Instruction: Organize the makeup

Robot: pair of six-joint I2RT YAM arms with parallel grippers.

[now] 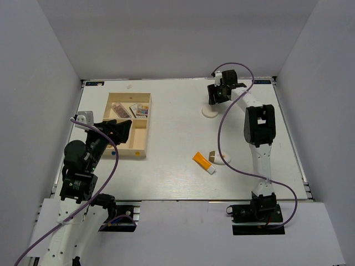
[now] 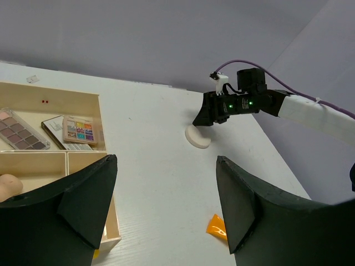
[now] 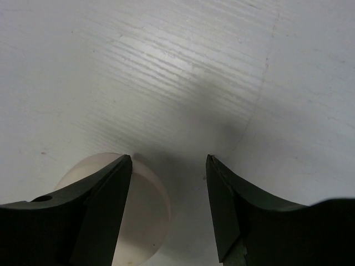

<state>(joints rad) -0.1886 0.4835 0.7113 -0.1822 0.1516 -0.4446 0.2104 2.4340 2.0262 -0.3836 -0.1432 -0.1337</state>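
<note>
The pale wooden box (image 1: 138, 143) stands on the left part of the white surface (image 1: 177, 183), and all places here are given from this box. In its far part two flat eyeshadow palettes lie side by side. The brown and pink palette (image 2: 22, 131) is on the left. The many-coloured palette (image 2: 81, 129) is on the right, and it rests partly on another flat piece that I cannot identify. In a nearer compartment on the left side of the box, a beige egg-shaped sponge (image 2: 8, 185) shows only in part.

The left hand (image 2: 166, 160) hangs over the near part of the box. Its fingers are wide apart and nothing is between them.

Well to the right of the box, level with its far end, the round white disc lies on the surface. The right hand (image 3: 169, 158) is directly above it with the fingers spread. One finger (image 3: 105, 205) covers part of the item, but the hand does not grip it.

The orange tube with white cap (image 1: 203, 162) lies flat on the surface, to the right of the box's near corner and well apart from it. Just beyond the tube, further from the box, is an oblong white item (image 1: 223, 159). Its end on the side facing the box is brownish; it is too small to tell what it is.
</note>
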